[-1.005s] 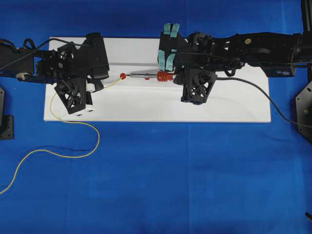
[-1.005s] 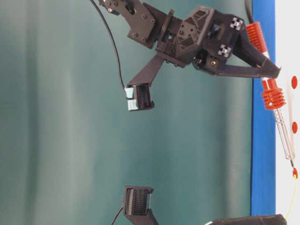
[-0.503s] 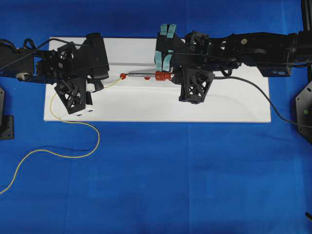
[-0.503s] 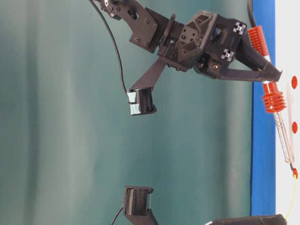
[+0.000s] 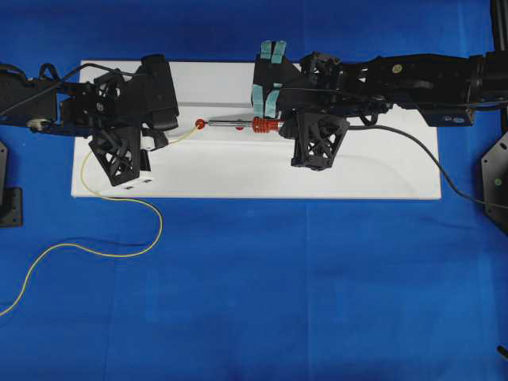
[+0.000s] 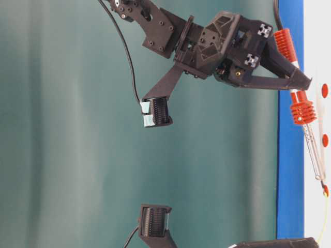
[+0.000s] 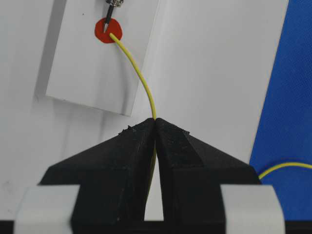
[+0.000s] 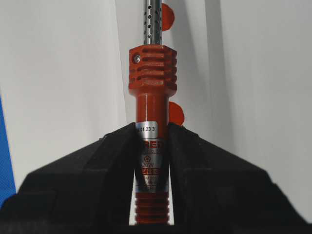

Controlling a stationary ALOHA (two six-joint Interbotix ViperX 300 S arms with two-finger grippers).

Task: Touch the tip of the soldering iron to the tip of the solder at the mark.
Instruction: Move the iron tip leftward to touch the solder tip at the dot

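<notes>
The soldering iron (image 5: 238, 123) has a silver shaft and a red-orange ribbed handle (image 8: 151, 73). It lies level over the white strip and points left. My right gripper (image 5: 282, 125) is shut on its handle (image 8: 152, 127). The solder (image 5: 119, 198) is a thin yellow wire. My left gripper (image 5: 163, 135) is shut on it (image 7: 156, 121), and a short curved length (image 7: 139, 78) reaches forward. The solder's tip lies on the red mark (image 7: 107, 30). The iron's dark tip (image 7: 107, 24) also rests on that mark and is just short of the solder's tip.
A white board (image 5: 357, 171) lies on blue cloth, with a raised white strip bearing two more red dots (image 8: 175, 113). The iron's black cord (image 5: 413, 147) trails right. The loose solder loops over the cloth at the front left (image 5: 95, 250).
My right gripper has moved left with the iron, bringing its tip onto the red mark beside the solder's tip. It has barely moved in the last half second. The left gripper has stayed still.
</notes>
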